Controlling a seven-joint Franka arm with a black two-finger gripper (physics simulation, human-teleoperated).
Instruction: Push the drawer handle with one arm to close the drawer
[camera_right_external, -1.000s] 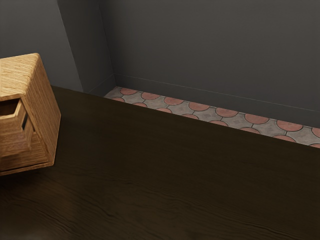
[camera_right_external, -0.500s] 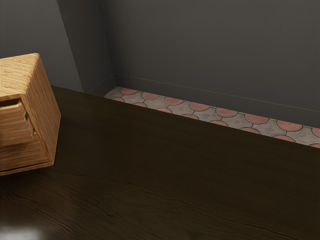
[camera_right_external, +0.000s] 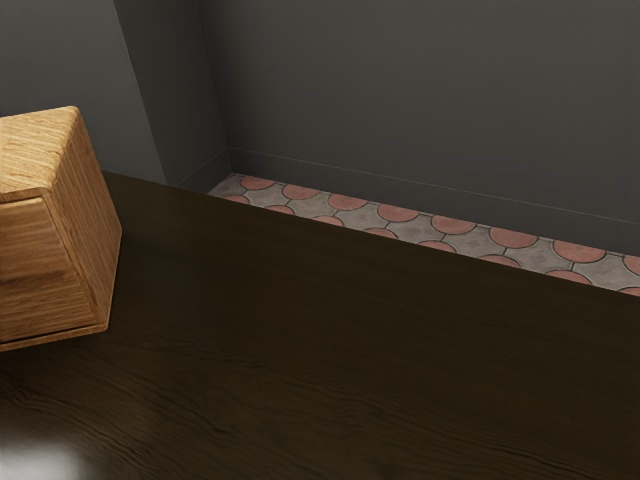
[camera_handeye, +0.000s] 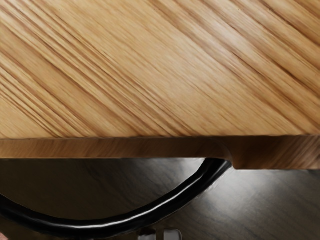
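Wooden cabinet (camera_right_external: 90, 240) at left edge of exterior view, on dark worktop (camera_right_external: 330, 350); drawer (camera_right_external: 30, 270) flush inside. Curved black handle (camera_handeye: 100, 228) juts past cabinet top's edge, claw (camera_handeye: 160, 234) close by; cannot tell if clenched or released. Behind worktop: patterned floor (camera_right_external: 400, 214), upper middle to right; grey wall (camera_right_external: 430, 90) across top. Bright glare on worktop, lower left.

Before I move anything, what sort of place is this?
Probably a plain indoor room, though its use is unclear: a wooden cabinet sits on a dark table, with grey walls and a strip of patterned floor tiles beyond.
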